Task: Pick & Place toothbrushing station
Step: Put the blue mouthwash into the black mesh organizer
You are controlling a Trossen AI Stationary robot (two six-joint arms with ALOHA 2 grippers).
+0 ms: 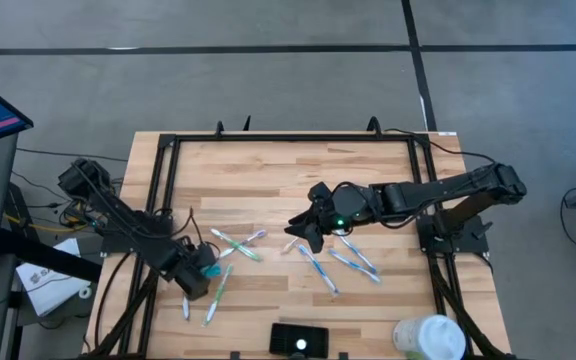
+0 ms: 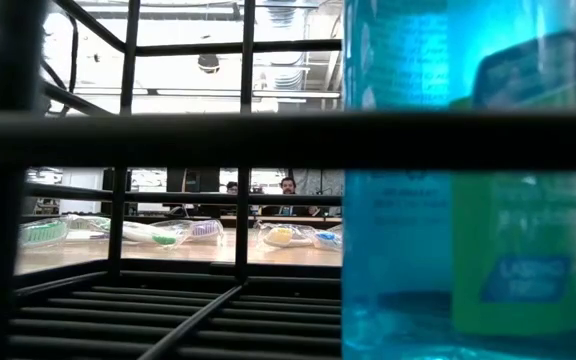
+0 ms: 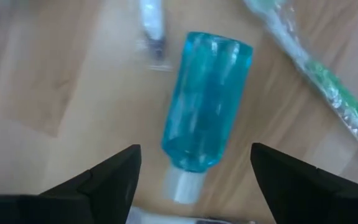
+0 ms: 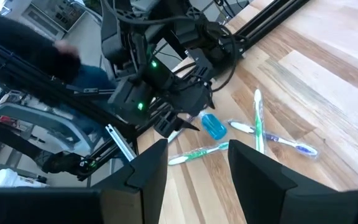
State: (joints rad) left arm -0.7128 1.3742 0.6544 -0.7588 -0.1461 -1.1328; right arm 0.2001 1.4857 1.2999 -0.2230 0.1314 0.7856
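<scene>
- Bench [image 1: 288, 170]: wrapped toothbrushes [image 1: 338, 262] scattered mid-board; black toothbrushing station [image 1: 299, 339] sits at the near edge.
- Left hand [image 1: 202, 268]: fingers apart, hovering over a blue bottle [image 3: 207, 102] lying flat, not gripped.
- Right hand [image 1: 306, 232]: above the toothbrushes, fingers apart, empty.
- Step looks like bottle pickup; next, lower and close on it.

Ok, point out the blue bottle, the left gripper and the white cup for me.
blue bottle [image 3: 207, 102], left wrist view, middle of its body.
left gripper [image 3: 194, 171], left wrist view, midway between its fingertips.
white cup [image 1: 430, 337], high view, its top.
</scene>
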